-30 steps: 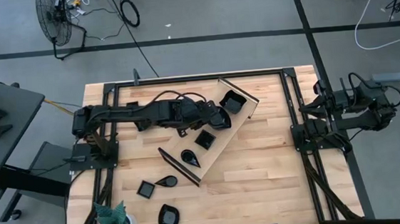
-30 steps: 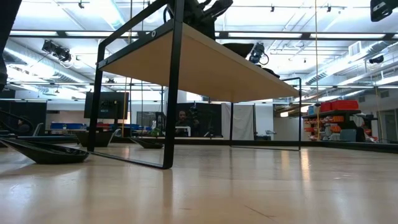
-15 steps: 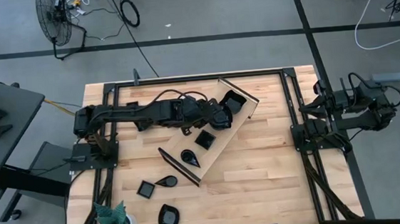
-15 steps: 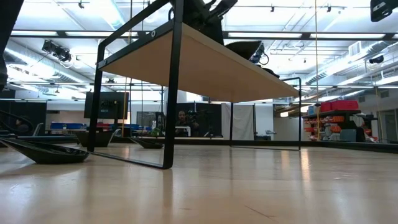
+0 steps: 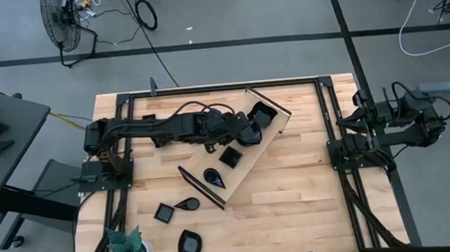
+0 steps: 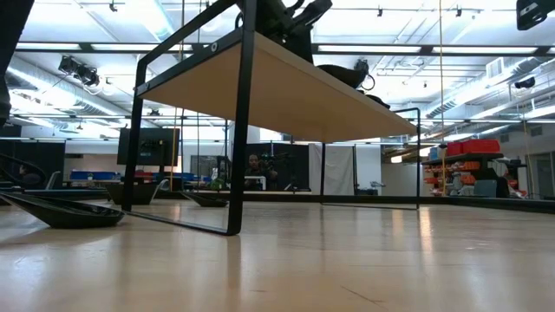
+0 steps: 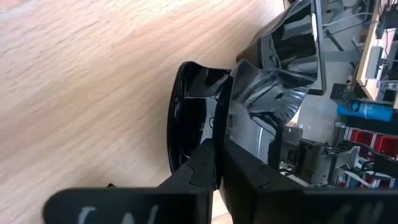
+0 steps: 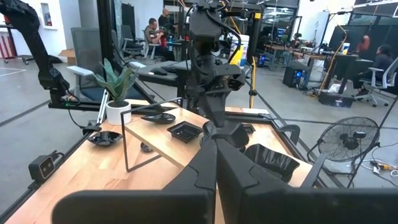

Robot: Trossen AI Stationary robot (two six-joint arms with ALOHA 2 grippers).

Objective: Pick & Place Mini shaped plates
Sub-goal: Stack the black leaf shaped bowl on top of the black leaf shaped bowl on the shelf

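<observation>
Glossy black wavy plate sits on the light-wood tray at 12 o'clock, left gripper jaws barely parted around its rim for release; right gripper parked, jaws closed.

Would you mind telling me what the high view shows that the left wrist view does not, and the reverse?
Only the high view shows the three plates on the bare table near the potted plant, and the right gripper parked at the right edge. Only the left wrist view shows the wavy rim of the plate at the left gripper. Both show the wooden tray.
</observation>
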